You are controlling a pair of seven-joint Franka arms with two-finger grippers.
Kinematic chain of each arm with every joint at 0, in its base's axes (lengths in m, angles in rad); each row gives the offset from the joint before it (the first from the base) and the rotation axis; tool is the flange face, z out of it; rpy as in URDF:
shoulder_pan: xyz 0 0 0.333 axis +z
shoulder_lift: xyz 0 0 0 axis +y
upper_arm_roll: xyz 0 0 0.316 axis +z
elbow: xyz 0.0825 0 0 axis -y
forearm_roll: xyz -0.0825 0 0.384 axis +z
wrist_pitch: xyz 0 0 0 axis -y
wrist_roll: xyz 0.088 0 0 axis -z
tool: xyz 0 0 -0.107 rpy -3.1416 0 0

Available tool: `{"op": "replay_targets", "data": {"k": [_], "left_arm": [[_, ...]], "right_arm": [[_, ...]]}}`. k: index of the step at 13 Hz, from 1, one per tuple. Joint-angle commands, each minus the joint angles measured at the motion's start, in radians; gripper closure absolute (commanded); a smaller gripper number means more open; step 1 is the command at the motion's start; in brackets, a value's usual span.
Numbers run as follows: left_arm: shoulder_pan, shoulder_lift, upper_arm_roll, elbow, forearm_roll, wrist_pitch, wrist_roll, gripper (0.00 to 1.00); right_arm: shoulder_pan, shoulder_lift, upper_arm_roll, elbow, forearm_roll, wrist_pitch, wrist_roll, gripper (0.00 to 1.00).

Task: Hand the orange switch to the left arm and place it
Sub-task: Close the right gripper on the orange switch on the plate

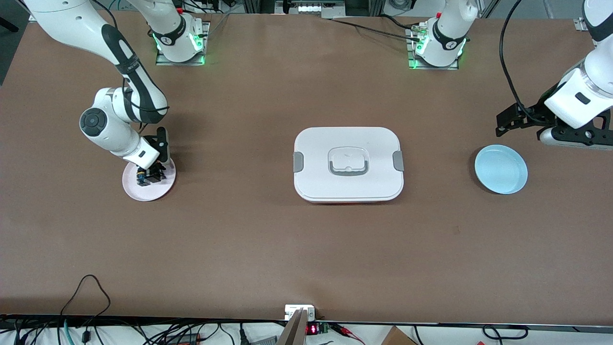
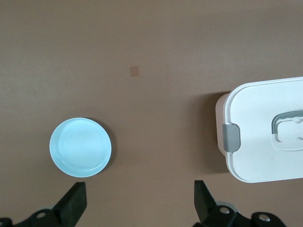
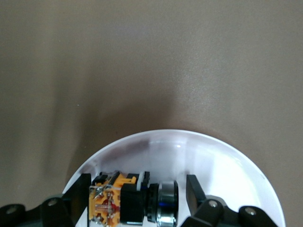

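so the whole thing right now comes down to how the orange switch (image 3: 124,203) sits between the fingers of the right gripper (image 3: 137,191); it's lying on its side on the pink plate (image 1: 163,189) at the right arm's end of the table, and in the right wrist view its long axis runs straight across the gap from one finger to the other, orange terminal end toward one finger, metal-ringed cap end toward the other; so the jaws bracket it end to end rather than across its narrow body; one finger looks right up against the orange end, the other has a sliver of gap beside the cap, so I'd call it partly closed around the switch but not clearly clamped yet; can't say it has a real hold

right arm is obviously the near one, its gripper is down on the plate; the left gripper (image 2: 137,203) is hanging wide open and empty, waiting over the table near the blue plate (image 1: 501,169) at the left arm's end

the box (image 1: 348,164) sits in the middle of the table between the two plates, so my guess is any handover has to go up and over or around it; an end-to-end pinch on a round cap might slip, worth watching
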Motion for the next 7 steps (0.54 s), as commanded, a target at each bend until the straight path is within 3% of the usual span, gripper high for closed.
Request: {"op": "replay_targets", "data": {"k": [1, 4, 7], "left_arm": [[-0.004, -0.003, -0.003, -0.001, 0.025, -0.005, -0.011, 0.0], [-0.004, -0.003, -0.003, -0.001, 0.025, -0.005, -0.011, 0.0], [-0.004, -0.003, -0.003, -0.001, 0.025, -0.005, -0.011, 0.0]], "right_arm": [[-0.015, -0.003, 0.004, -0.014, 0.014, 0.02, -0.008, 0.1], [-0.015, -0.001, 0.004, -0.014, 0.014, 0.02, -0.011, 0.13], [-0.015, -0.003, 0.004, -0.014, 0.014, 0.02, -0.011, 0.23]]}}
